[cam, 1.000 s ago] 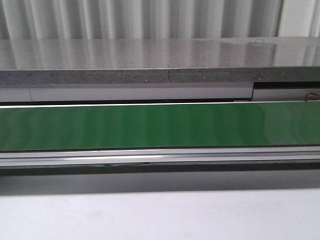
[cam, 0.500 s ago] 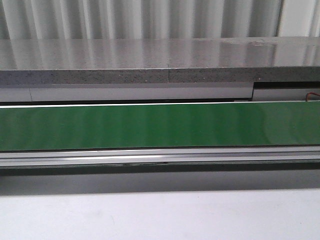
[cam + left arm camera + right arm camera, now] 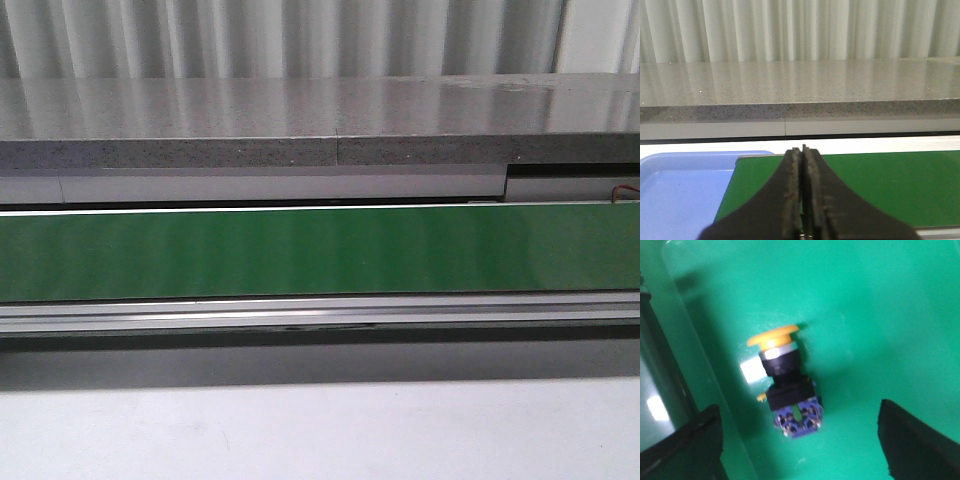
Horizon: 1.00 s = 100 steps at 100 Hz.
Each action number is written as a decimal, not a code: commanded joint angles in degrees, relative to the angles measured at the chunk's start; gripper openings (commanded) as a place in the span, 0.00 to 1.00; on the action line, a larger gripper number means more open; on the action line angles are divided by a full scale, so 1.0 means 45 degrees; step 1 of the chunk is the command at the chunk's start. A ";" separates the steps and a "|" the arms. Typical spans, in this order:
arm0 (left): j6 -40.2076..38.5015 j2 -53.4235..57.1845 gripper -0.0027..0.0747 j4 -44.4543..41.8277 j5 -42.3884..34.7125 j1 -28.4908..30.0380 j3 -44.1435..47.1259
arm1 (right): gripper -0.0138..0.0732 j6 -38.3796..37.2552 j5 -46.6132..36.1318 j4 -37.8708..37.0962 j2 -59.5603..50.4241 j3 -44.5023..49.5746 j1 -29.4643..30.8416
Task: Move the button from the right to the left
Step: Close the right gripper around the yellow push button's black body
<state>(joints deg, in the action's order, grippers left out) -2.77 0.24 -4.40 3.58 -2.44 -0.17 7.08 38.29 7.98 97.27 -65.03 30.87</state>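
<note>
The button [image 3: 785, 382] lies on its side on the floor of a green tray [image 3: 880, 315] in the right wrist view: orange-yellow cap, black collar, blue-violet contact block with a green tab. My right gripper [image 3: 799, 440] is open above it, with the button between its two black fingers [image 3: 912, 437] but nearer the left one; nothing is held. My left gripper [image 3: 801, 190] is shut and empty, over the green conveyor belt [image 3: 890, 180] beside a blue tray [image 3: 680, 195]. Neither gripper nor the button shows in the front view.
The green belt [image 3: 320, 250] runs across the front view, with a metal rail [image 3: 320, 312] in front and a grey speckled counter [image 3: 300, 120] behind. White table surface [image 3: 320, 430] lies nearest. The green tray's wall [image 3: 685, 330] rises beside the button.
</note>
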 commanded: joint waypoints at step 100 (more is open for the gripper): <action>-0.0141 0.0447 0.01 0.0070 -0.1076 -0.0099 0.0326 | 0.42 0.0819 -0.1069 0.0973 0.2161 -0.0950 0.0064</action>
<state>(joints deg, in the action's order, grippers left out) -2.77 0.24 -4.40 3.58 -2.44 -0.17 9.97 33.19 11.24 109.40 -67.02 30.87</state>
